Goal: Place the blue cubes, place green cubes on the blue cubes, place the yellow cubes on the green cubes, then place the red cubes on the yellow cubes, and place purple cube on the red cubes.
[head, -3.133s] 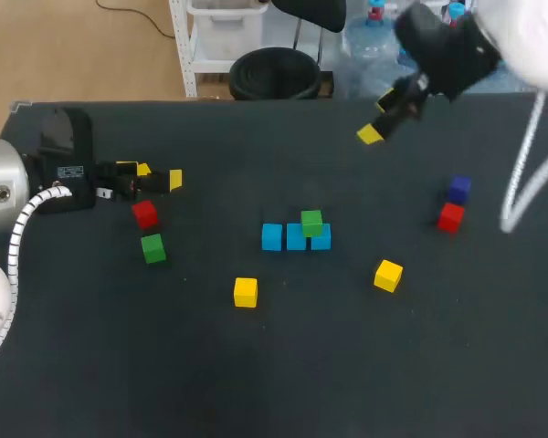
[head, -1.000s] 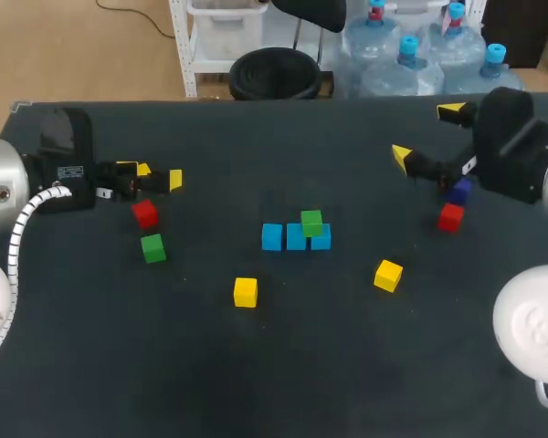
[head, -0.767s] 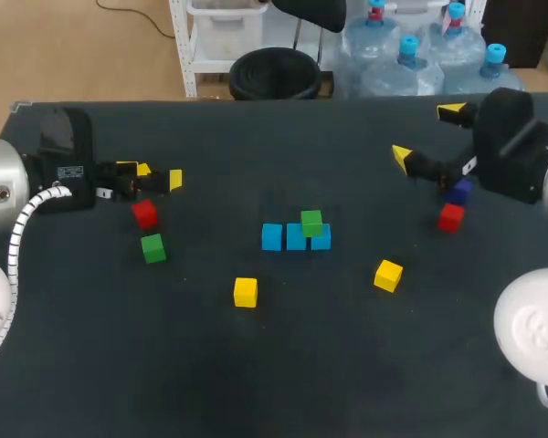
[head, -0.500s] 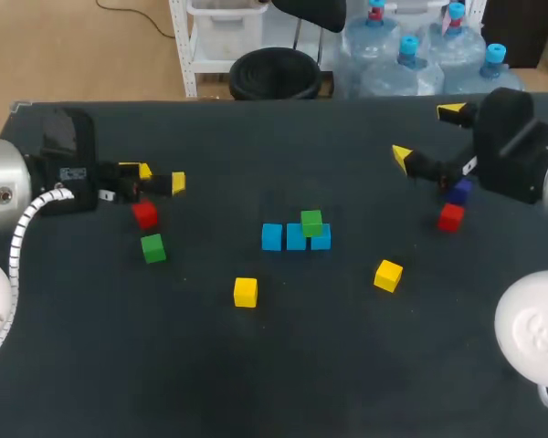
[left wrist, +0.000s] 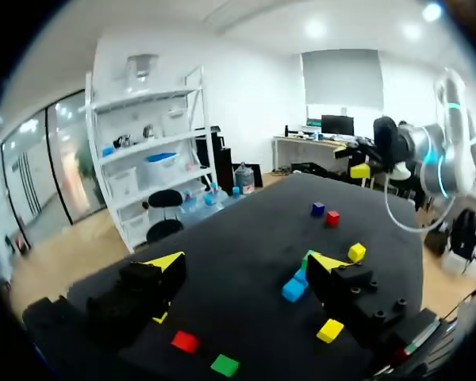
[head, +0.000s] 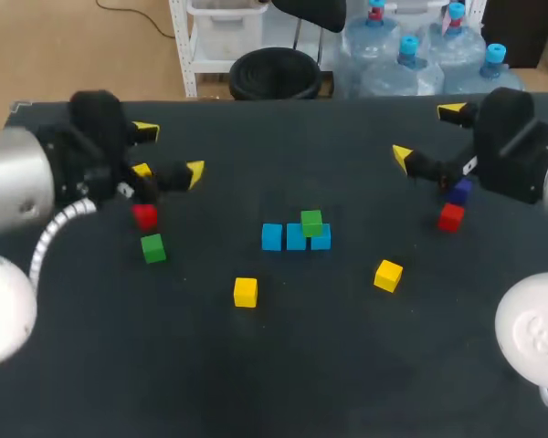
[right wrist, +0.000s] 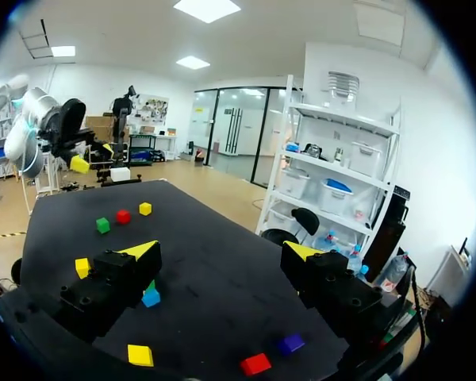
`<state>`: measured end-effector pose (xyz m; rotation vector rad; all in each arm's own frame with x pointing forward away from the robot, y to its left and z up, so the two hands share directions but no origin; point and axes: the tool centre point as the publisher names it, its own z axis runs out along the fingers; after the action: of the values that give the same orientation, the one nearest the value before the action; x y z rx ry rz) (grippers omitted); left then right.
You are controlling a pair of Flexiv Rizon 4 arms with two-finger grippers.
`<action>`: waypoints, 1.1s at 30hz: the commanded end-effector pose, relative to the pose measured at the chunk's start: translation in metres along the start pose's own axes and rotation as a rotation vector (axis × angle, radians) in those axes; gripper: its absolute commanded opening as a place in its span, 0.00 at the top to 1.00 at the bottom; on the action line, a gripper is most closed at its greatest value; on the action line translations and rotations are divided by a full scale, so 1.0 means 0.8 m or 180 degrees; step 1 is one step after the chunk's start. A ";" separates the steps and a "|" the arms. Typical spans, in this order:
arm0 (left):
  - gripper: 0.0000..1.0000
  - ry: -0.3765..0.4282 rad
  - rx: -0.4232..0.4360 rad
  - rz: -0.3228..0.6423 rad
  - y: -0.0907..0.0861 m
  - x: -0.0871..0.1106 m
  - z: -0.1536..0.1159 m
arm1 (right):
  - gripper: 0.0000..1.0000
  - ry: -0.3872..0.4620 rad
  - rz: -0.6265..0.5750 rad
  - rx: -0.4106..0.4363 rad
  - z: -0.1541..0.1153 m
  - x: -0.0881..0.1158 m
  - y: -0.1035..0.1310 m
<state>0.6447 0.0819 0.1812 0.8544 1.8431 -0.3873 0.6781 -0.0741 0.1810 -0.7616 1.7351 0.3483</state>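
Table: big, dark and flat; every cube lies on it.
Left arm: comes in over the left side of the table.
Right arm: comes in over the right side.
Left gripper: fingers spread wide, nothing in it.
Right gripper: fingers spread wide too, nothing in it.
Blue cubes: three in a row, with small gaps between them, in the middle of the table.
Top green cube: sits on the blue row (toward its right end).
Loose green cube: left side, near the left red cube.
Small yellow cube: close by the left gripper.
Front yellow cubes: one and another, nearer the front edge than the blue row.
Right red cube: just beside the purple cube, by the right gripper.
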 end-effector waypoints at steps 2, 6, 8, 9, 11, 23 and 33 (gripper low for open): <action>0.00 -0.0279 -0.0447 0.1062 -0.032 0.021 -0.027 | 0.00 -0.0006 0.0003 -0.0008 0.000 0.000 0.000; 0.00 -0.0297 -0.0490 0.1341 -0.038 0.021 -0.037 | 0.00 -0.0006 0.0003 -0.0008 0.000 0.000 0.000; 0.00 -0.0309 -0.0512 0.1306 -0.036 0.014 -0.036 | 0.00 -0.0006 0.0003 -0.0008 0.000 0.000 0.000; 0.00 -0.0333 -0.0561 0.1282 -0.033 0.010 -0.034 | 0.00 -0.0006 0.0003 -0.0008 0.000 0.000 0.000; 0.00 -0.0364 -0.0603 0.1230 -0.027 0.003 -0.029 | 0.00 -0.0006 0.0003 -0.0008 0.000 0.000 0.000; 0.00 -0.0081 -0.0317 0.1091 -0.008 -0.022 -0.011 | 0.00 -0.0006 0.0003 -0.0008 0.000 0.000 0.000; 0.00 0.1053 0.0682 0.0987 0.001 -0.017 -0.035 | 0.00 -0.0006 0.0003 -0.0008 0.000 0.000 0.000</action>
<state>0.6362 0.0763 0.1877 1.0850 1.7601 -0.1367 0.6780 -0.0741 0.1812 -0.7618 1.7351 0.3489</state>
